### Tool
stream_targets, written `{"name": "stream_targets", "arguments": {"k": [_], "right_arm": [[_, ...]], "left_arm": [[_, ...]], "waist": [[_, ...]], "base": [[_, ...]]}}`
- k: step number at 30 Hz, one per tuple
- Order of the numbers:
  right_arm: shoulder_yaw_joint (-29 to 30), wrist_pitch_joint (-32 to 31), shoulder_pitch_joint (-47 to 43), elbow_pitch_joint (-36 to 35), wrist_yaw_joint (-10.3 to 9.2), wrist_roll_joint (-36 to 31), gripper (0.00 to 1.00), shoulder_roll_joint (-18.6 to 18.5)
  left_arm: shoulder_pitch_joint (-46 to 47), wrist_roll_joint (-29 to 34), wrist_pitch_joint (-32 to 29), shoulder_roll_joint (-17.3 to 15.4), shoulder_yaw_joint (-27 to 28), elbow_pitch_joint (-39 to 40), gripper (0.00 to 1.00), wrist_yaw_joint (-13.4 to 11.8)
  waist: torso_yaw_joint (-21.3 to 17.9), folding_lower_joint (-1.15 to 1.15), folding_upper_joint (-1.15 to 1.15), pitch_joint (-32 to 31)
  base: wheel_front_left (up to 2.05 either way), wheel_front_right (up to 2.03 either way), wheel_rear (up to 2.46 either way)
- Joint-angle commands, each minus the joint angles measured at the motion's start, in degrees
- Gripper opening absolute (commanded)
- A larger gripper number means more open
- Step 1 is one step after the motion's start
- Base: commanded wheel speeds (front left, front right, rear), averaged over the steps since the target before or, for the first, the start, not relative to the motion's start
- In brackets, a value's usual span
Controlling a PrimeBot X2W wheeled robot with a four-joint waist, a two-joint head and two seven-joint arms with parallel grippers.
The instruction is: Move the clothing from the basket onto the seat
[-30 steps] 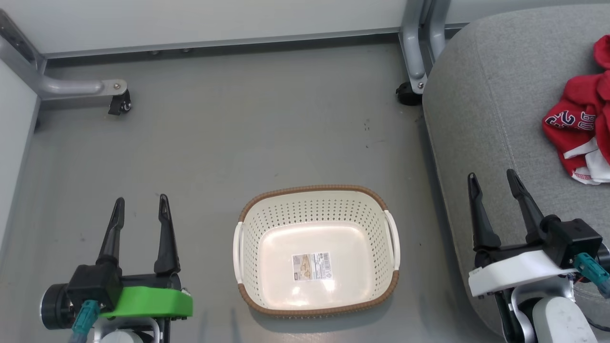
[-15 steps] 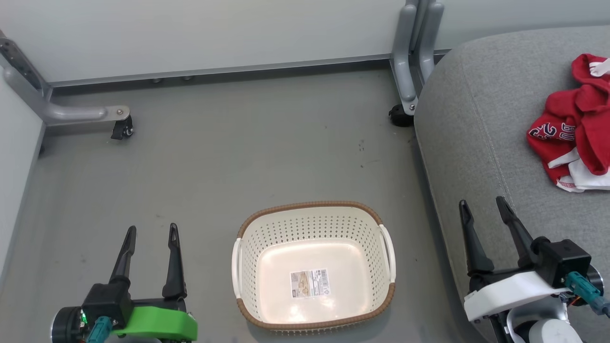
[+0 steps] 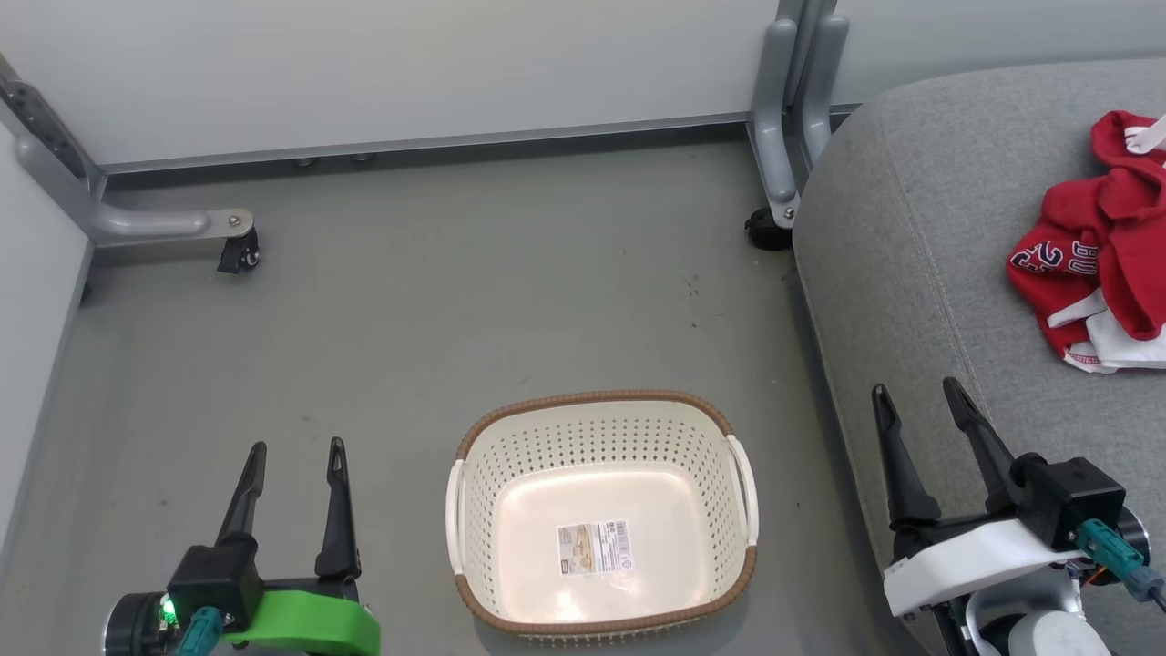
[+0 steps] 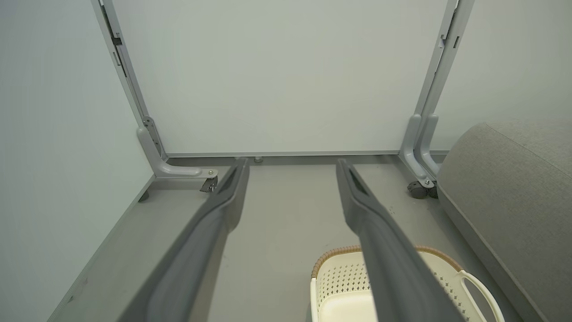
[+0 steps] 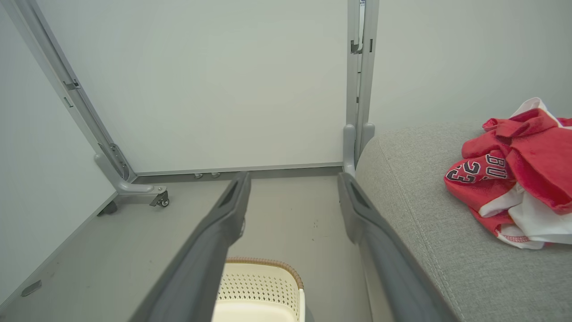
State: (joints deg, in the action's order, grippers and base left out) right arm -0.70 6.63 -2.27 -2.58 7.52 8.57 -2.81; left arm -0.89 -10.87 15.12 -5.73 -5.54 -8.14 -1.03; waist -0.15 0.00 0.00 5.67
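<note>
Red clothing [image 3: 1098, 273] on seat [image 3: 911, 273]; empty basket [image 3: 597, 399] on floor [image 3: 455, 301] between left gripper [image 3: 293, 446] and right gripper [image 3: 915, 390], both wide apart, nothing held; seemingly finished: confirm basket bare, steer clear of heap.

Grey floor [image 3: 410, 319], pale wheeled panels [image 3: 410, 64]

Glossy perforated plastic basket [image 3: 601, 519] with woven-look rim; matt grey cloth seat [image 3: 920, 273]; soft red cloth clothing [image 3: 1102, 246]; smooth matt floor [image 3: 437, 319].
</note>
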Motion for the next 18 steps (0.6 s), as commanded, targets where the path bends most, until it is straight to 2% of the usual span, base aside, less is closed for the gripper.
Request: {"name": "stream_targets", "arguments": {"k": [1,6,7,10,18], "right_arm": [[0.02,-0.07,-0.95,-0.26,-0.06,0.5,1.0,-0.16],[-0.08,-0.31,-0.86,-0.18,-0.06,0.42,1.0,-0.16],[-0.07,-0.09,-0.09,0.01,0.0,0.26,0.0,0.0],[-0.19,-0.04,-0.17,1.18,0.0,0.47,0.0,0.2],[-0.22,-0.72,0.5,2.59,0.0,10.01,0.0,-0.45]], "left_arm": [[-0.57,0.32,0.03,0.29,0.32,-0.24,1.0,0.03],[-0.67,0.64,0.03,0.49,0.54,-0.34,1.0,0.07],[0.0,0.42,0.0,0.6,0.24,-0.22,0.0,0.02],[0.02,0.17,-0.06,0.9,0.01,-1.51,0.0,0.05],[0.77,-8.57,-2.25,1.08,1.15,-2.12,0.0,0.94]], "waist": [[0.04,0.0,0.0,-0.1],[0.1,0.0,0.0,-0.28],[0.11,0.0,0.0,-0.29],[0.12,0.0,0.0,-0.33],[0.13,0.0,0.0,-0.65]], "base": [[0.0,0.0,0.0],[0.0,0.0,0.0],[0.0,0.0,0.0],[0.0,0.0,0.0],[0.0,0.0,0.0]]}}
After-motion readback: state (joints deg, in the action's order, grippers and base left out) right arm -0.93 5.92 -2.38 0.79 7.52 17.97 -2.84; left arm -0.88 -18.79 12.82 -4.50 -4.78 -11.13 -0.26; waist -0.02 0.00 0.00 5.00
